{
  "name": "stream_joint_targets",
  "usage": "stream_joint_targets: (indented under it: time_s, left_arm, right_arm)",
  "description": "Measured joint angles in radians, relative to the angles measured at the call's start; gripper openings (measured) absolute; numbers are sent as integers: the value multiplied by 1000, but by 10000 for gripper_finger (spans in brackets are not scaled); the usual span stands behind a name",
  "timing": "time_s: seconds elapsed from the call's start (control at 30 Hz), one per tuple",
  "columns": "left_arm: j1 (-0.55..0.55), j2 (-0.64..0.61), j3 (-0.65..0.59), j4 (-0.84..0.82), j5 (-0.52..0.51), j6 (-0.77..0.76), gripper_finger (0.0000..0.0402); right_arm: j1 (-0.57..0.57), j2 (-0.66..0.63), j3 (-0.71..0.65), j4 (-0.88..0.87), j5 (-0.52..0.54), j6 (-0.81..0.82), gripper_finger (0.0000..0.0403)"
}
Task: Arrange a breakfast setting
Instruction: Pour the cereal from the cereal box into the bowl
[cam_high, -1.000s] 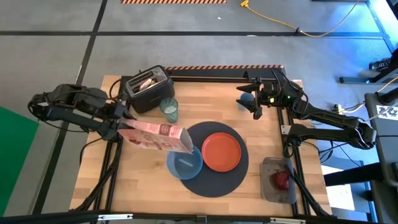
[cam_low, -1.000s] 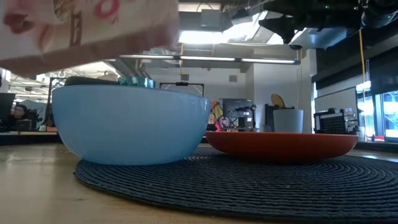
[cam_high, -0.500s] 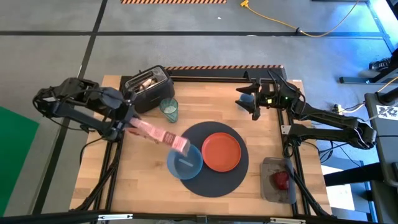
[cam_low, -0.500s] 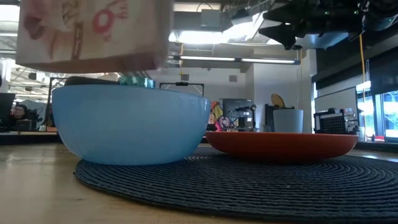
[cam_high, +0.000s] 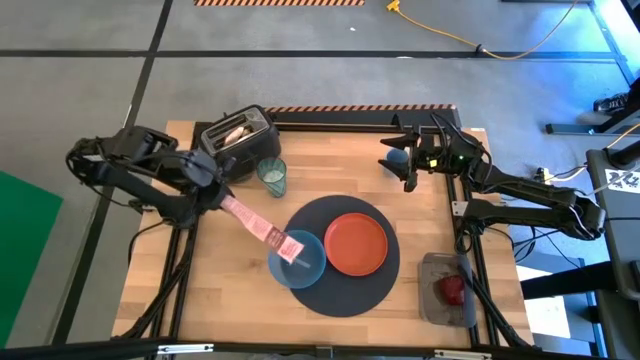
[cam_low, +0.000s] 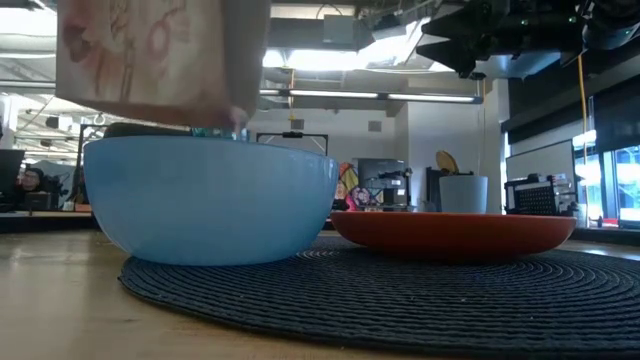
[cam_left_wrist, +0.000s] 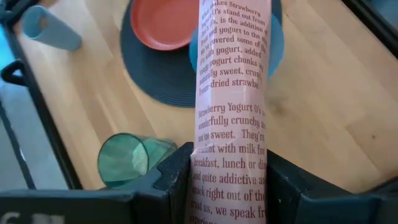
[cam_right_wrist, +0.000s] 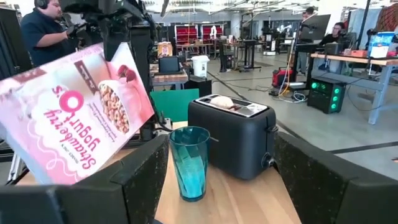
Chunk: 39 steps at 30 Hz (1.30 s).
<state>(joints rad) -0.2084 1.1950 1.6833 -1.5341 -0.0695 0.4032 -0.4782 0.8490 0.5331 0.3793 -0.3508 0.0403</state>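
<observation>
My left gripper (cam_high: 222, 198) is shut on a pink cereal box (cam_high: 262, 227), which slants down with its far end over the blue bowl (cam_high: 298, 262). The bowl and the orange plate (cam_high: 356, 243) rest on the round dark-grey mat (cam_high: 345, 292). The pale-green glass (cam_high: 272, 176) stands beside the black toaster (cam_high: 238, 142), which has a toast slice in its slot. The red apple (cam_high: 452, 288) lies in a grey tray at the right front. My right gripper (cam_high: 405, 165) is open, at the far right of the table. No spoon shows. My left gripper pinches the cereal box near its rear end (cam_left_wrist: 227, 180), one finger (cam_left_wrist: 177, 171) on each broad face, the narrow printed side up. The fingers lie along the box, slanting from the table's left. The box is lifted clear, its far end (cam_low: 160, 55) just above the bowl's rim.
A pale-blue cup (cam_high: 397, 157) is next to my right gripper at the far right. The grey tray (cam_high: 440, 310) sits on the table near its right front corner. Bare wood lies at the table's left front. People and desks show in the room behind.
My left gripper has turned the cereal box about its long axis, so that its narrow side faces up instead of its broad face, and has tipped the far end down toward the blue bowl. The gripper has shifted slightly toward the table's middle.
</observation>
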Motion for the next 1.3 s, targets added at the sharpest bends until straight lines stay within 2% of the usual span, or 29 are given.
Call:
stream_joint_targets:
  time_s: [0.27, 0.53, 0.7, 1.3]
  left_arm:
    - [-82, 60, 0, -3, -53, 1, 142]
    - [-123, 70, 0, -28, -133, 0, 142]
    - [-168, 79, 0, -11, -148, 0, 142]
    - [-207, 105, 0, -37, -208, -26, 142]
  right_arm:
    - [0, 0, 0, 16, 0, -2, 280]
    - [0, 0, 0, 16, 10, -21, 280]
    - [0, 0, 0, 15, 10, -21, 280]
    - [0, 39, 0, 30, 26, -20, 280]
